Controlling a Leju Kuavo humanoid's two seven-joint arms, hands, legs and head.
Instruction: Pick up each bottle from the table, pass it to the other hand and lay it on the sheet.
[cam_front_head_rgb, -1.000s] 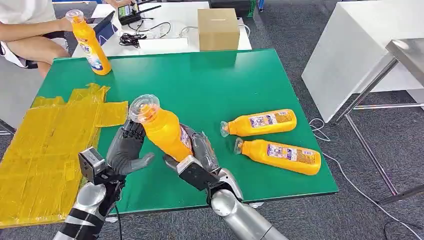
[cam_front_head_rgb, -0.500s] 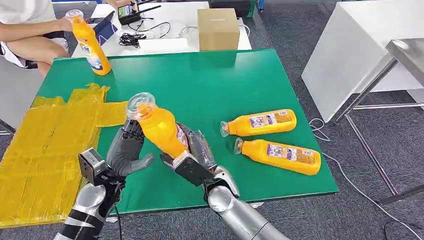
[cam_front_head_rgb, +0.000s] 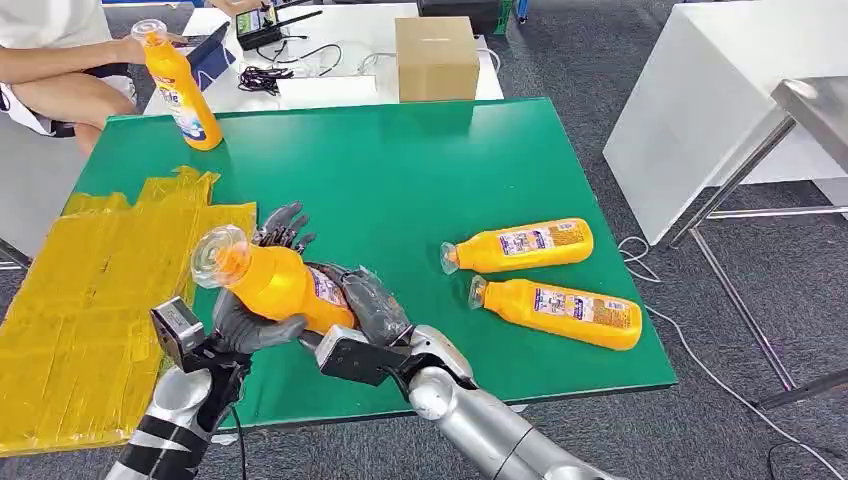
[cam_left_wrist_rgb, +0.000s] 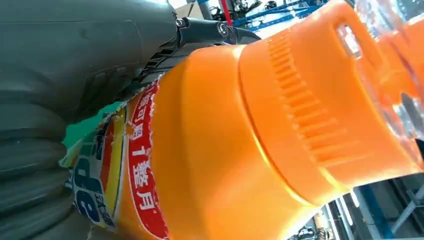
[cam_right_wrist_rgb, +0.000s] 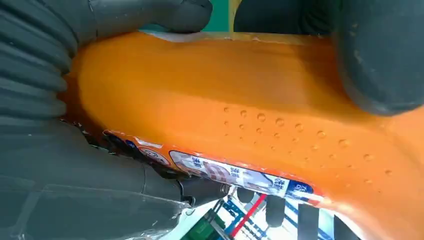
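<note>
- The right robot hand (cam_front_head_rgb: 362, 312) is gripping the base of an orange detergent bottle (cam_front_head_rgb: 285, 285), tipping its clear-capped neck toward the left robot hand (cam_front_head_rgb: 258, 318), apparently for the handover.
- The left robot hand is cupping the glossy, ribbed-shouldered bottle from below; whether it is gripping, I cannot tell.
- The crinkled yellow sheet (cam_front_head_rgb: 90, 290) is lying just left on the green bench (cam_front_head_rgb: 420, 170).
- Two more smooth plastic bottles (cam_front_head_rgb: 528, 244) are lying side by side, waiting; farther off, an upright bottle (cam_front_head_rgb: 182, 90) is standing in front of a person.
</note>
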